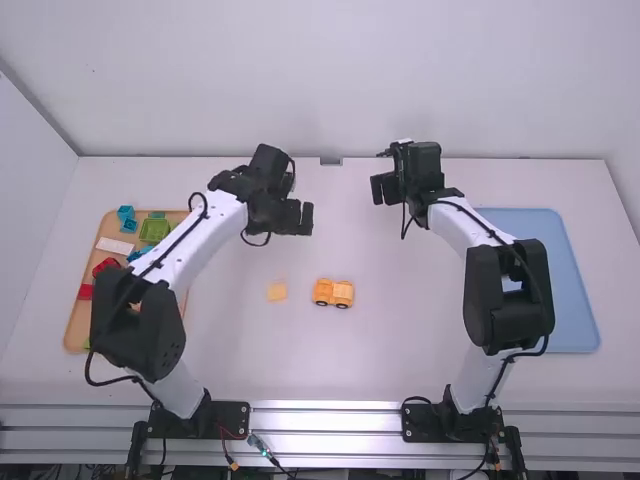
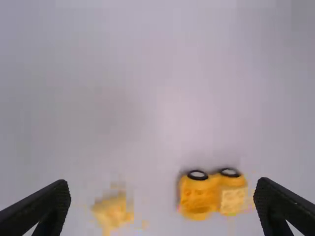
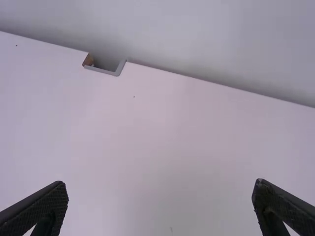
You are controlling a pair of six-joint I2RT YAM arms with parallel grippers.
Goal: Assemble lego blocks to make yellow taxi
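Your left hand (image 1: 300, 218) is wide, with nothing between its two fingers, and your right hand (image 1: 383, 190) is wide and holds nothing too. In the high view, make the little yellow car (image 1: 333, 292) the middle of your clock, with 12 at the far side of the desk (image 1: 400, 345). The car sits on the desk, and you can see two dark wheels on its 6 o'clock side. Near it at 9 o'clock lies a small yellow block (image 1: 277, 291), not touching the car. Your left hand is up over the desk toward 11 o'clock from the car, and your right hand is up toward 1 o'clock, a bit farther out.

Well away at 9 o'clock is the orange-brown tray (image 1: 75, 325). On it you have blue blocks (image 1: 127, 217) at the far end, a green block (image 1: 155, 230) just beside them, a flat white piece (image 1: 115, 245), and red blocks (image 1: 105, 266) a little nearer to you. Your left arm (image 1: 190, 245) goes over this tray and hides part of it. Well away at 3 o'clock is the flat blue tray (image 1: 575, 285), with your right arm (image 1: 508, 290) over its near side. At 12 o'clock, the far edge of the desk has a little gray notch (image 1: 330, 161) by the wall (image 1: 330, 80).
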